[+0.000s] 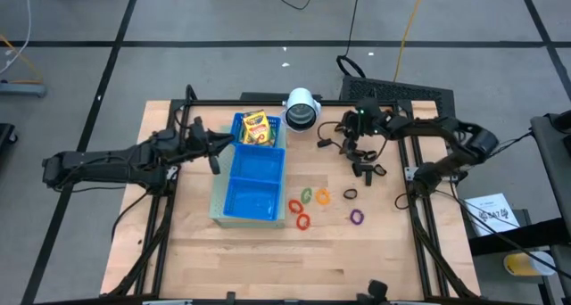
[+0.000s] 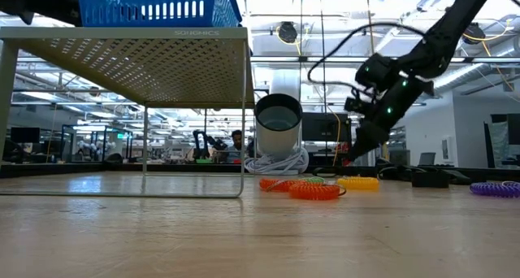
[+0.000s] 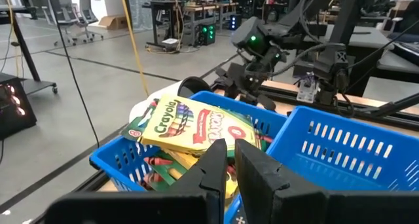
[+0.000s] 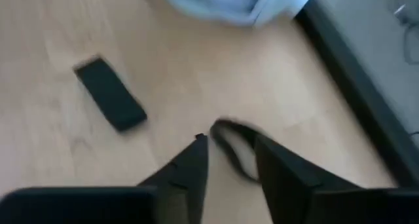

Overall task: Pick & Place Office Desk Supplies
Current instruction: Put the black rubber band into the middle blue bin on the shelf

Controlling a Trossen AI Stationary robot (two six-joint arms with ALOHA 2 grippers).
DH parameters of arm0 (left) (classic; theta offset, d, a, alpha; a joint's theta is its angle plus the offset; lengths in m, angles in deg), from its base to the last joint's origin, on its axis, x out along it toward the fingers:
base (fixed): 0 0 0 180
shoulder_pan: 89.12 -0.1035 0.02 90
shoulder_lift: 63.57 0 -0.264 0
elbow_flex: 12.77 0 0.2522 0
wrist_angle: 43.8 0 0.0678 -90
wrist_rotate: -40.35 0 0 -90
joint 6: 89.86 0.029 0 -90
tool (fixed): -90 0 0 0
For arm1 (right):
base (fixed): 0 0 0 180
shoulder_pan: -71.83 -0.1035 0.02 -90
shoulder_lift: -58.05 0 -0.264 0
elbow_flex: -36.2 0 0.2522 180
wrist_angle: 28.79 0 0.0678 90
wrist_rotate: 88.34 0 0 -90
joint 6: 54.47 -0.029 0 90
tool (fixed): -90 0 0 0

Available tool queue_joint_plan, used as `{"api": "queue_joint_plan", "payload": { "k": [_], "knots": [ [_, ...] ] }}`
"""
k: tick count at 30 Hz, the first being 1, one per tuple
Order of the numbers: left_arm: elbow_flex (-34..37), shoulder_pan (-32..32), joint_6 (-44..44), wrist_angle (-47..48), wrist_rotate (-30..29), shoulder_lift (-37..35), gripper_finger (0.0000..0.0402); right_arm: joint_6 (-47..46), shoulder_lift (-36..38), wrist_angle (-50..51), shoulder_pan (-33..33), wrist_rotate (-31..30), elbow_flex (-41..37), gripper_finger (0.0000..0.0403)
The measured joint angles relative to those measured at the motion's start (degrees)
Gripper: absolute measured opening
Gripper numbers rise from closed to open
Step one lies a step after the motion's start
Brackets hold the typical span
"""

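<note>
high view | crayon boxes (image 1: 256, 128) in tray (image 1: 234, 206) | rings (image 1: 303, 209), clips (image 1: 364, 169) still out | right gripper (image 4: 229, 160) spread over a clip (image 4: 230, 147) | left gripper (image 3: 230, 162) pressed together, empty

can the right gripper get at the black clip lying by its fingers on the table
Probably yes: the right gripper hangs just above the wood with its jaws apart, and the black clip lies flat beside it, nothing on top or between.

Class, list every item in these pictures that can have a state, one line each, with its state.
Crayon boxes: stacked in the blue tray's far compartment.
Tray's other compartments: no supplies visible.
Coloured rings: lying loose on the table.
Black clip: flat on the table.
Left claw: shut, beside the crayon boxes.
Right claw: open, straddling a black loop.
</note>
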Motion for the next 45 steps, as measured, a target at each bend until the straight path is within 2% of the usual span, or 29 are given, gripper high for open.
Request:
{"api": "queue_joint_plan", "payload": {
  "k": [3, 7, 11, 15, 17, 22, 30, 33, 36, 41, 45],
  "knots": [
    [0.0, 0.0, 0.0, 0.0, 0.0, 0.4, 0.0037, 0.6, -3.9, -2.7, 0.3, 0.7, 0.0, 0.0154],
    [0.0, 0.0, 0.0, 0.0, 0.1, 0.4, 0.0037, 0.5, -8.0, -4.8, 0.5, 0.7, 0.1, 0.0152],
    [0.0, -0.1, 0.0, 0.0, 0.0, 0.4, 0.0037, 0.3, -10.3, -3.1, 0.7, 1.2, 0.3, 0.0108],
    [0.0, -0.1, 0.0, -0.1, 0.0, 0.4, 0.0037, 0.4, -9.8, 1.0, 0.7, 0.9, 0.3, 0.0025],
    [0.0, -0.1, -0.2, -0.5, 0.0, 0.4, 0.0037, 0.0, -8.6, 2.0, 0.4, 0.7, 0.3, 0.001],
    [0.0, -0.1, -1.5, -2.7, 0.5, 0.4, 0.0037, -1.2, -1.8, 3.4, -2.4, 2.0, -0.3, 0.0002],
    [0.0, 0.1, -4.1, -9.3, 0.5, 2.0, 0.0046, -8.0, 15.7, -0.8, -14.2, 3.8, -0.1, 0.0001],
    [0.0, 0.6, -3.8, -13.9, 1.1, 4.4, 0.0084, -10.5, 20.3, -6.2, -20.4, 4.1, 0.0, 0.0001],
    [0.0, 1.8, -2.0, -19.7, 2.0, 7.9, 0.0144, -11.9, 21.9, -13.2, -26.7, 4.1, 0.0, 0.0001],
    [-3.9, 4.7, -1.1, -23.5, 2.0, 15.5, 0.0244, -11.9, 20.9, -25.9, -35.5, 5.3, 0.0, 0.0001],
    [-10.2, 7.1, 2.3, -23.2, 2.8, 22.9, 0.0291, -11.9, 18.3, -34.5, -39.8, 6.7, 0.0, 0.0001]
  ]
}}
